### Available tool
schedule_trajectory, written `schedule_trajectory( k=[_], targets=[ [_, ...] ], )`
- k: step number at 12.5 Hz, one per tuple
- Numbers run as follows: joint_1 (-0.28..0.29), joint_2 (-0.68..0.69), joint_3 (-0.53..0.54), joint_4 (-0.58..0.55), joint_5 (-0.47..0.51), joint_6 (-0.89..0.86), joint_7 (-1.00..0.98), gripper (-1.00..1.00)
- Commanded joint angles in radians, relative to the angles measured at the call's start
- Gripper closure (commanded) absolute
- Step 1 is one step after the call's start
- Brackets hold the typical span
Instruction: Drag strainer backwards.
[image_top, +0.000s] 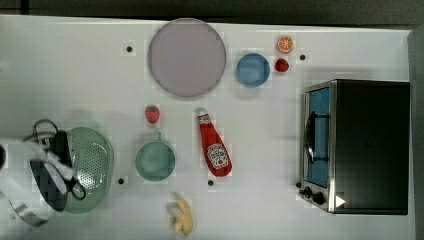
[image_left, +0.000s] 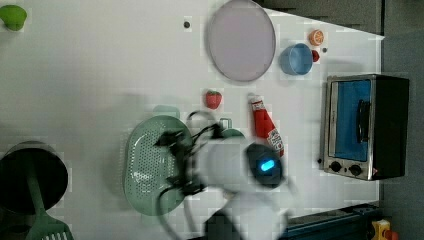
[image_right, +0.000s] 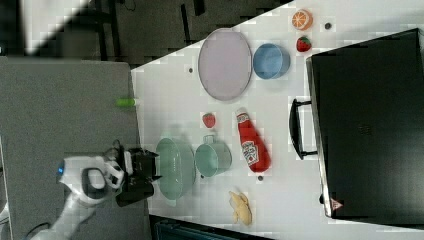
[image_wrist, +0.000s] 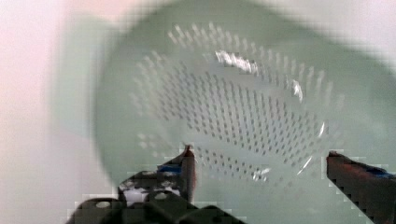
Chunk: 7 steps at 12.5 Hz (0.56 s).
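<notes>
Bright, even light washes out my white surface, so shadows stay soft and faint, the palest beside the oven in the top view. In the wrist view, my strainer is smeared and out of focus, with white glare streaks on its holes. My arm blurs in the left view's lower middle.

White tabletop. Landmark: red ketchup bottle, lying flat. In the top view: teal handled cup at its left, pale mint perforated oval plastic strainer farther left, peeled banana below, lilac round plate above, silver toaster oven at its right.
</notes>
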Motion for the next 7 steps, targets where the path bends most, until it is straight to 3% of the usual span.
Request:
schedule_trajectory(
  k=[1,7],
  targets=[
    [-0.148,-0.182,-0.150,0.095,0.008,-0.183,-0.302,-1.00],
    [-0.242,-0.364,-0.483,0.245,-0.052,-0.538,-0.914,-1.00]
  ],
)
